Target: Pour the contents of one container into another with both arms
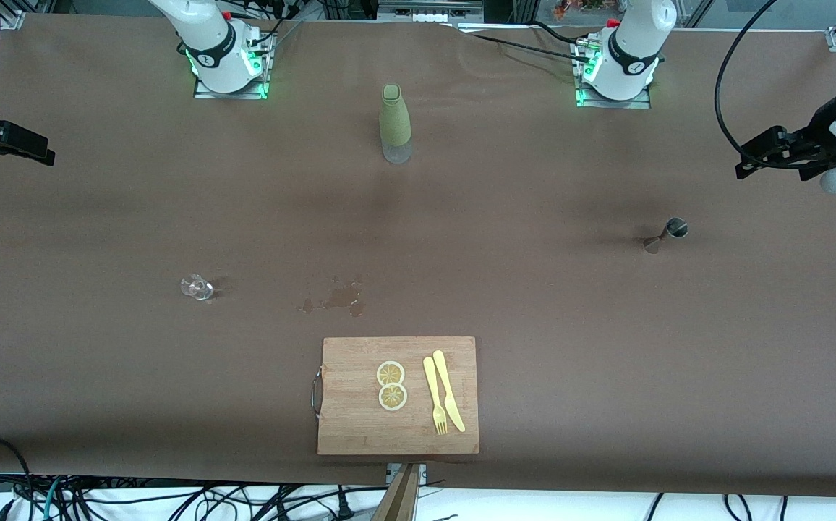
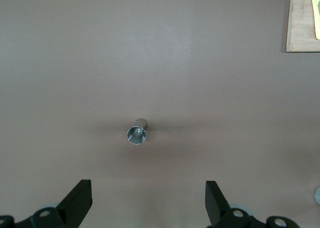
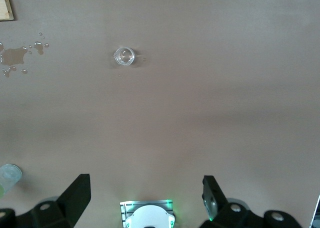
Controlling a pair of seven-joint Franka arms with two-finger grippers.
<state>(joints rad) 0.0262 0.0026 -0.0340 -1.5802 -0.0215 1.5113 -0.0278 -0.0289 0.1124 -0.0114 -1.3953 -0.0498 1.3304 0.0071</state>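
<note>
Up at the right edge of the front view, the left gripper (image 1: pixel 740 171) hangs in the air with its fingers (image 2: pixel 80 200) spread wide and nothing between them; in the left wrist view the steel jigger (image 2: pixel 137 132) shows upright near the centre of the frame. In the front view the jigger (image 1: pixel 667 234) stands on the brown table (image 1: pixel 534 304) at right of centre. At the left edge of the front view the right gripper (image 1: pixel 45 155) hangs likewise, its fingers (image 3: pixel 75 195) parted and empty. The clear glass cup (image 1: pixel 197 287) sits at left of centre, upright in the right wrist view (image 3: pixel 124 56). A wet spill (image 1: pixel 338 297) lies mid-frame. An olive-green bottle (image 1: pixel 395 123) stands at upper centre. At lower centre a wooden cutting board (image 1: pixel 349 427) carries two lemon slices (image 1: pixel 391 385), a yellow fork (image 1: pixel 434 394) and knife (image 1: pixel 449 391).
</note>
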